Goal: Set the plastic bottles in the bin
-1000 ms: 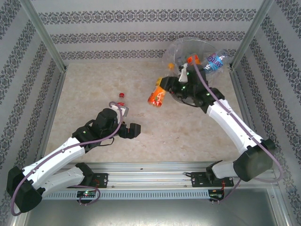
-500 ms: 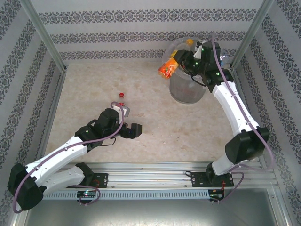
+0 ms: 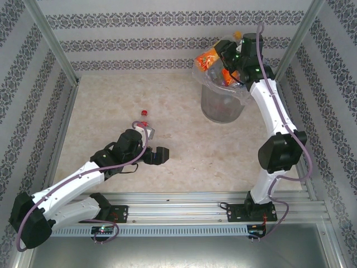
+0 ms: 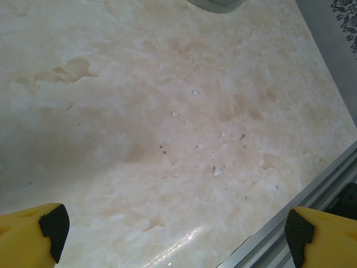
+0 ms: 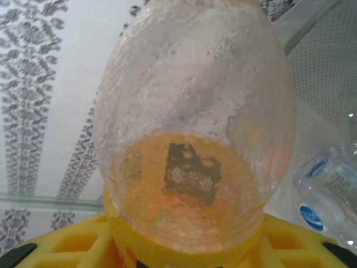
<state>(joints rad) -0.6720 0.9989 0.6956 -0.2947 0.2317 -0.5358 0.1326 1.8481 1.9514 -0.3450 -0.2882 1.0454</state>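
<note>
A clear plastic bottle with an orange label (image 3: 206, 58) hangs over the left rim of the tall grey bin (image 3: 221, 106), and my right gripper (image 3: 219, 56) is shut on it. In the right wrist view this bottle (image 5: 192, 128) stands between the yellow jaws of my right gripper (image 5: 184, 245). Another bottle with a blue label (image 5: 329, 192) lies inside the bagged bin. A small bottle with a red cap (image 3: 144, 115) lies on the table just beyond my left wrist. My left gripper (image 3: 159, 154) hangs above the middle of the table, open, with nothing between its fingers (image 4: 53, 229).
The bin's clear bag (image 3: 245, 92) bulges over its rim, and something orange (image 3: 227, 76) shows inside. Patterned walls and metal corner posts (image 3: 53, 42) close in the table. A metal rail (image 3: 184, 198) runs along the near edge.
My right arm has lifted the orange-labelled bottle from in front of the bin up and back to above its left rim. The left arm has stayed put.
</note>
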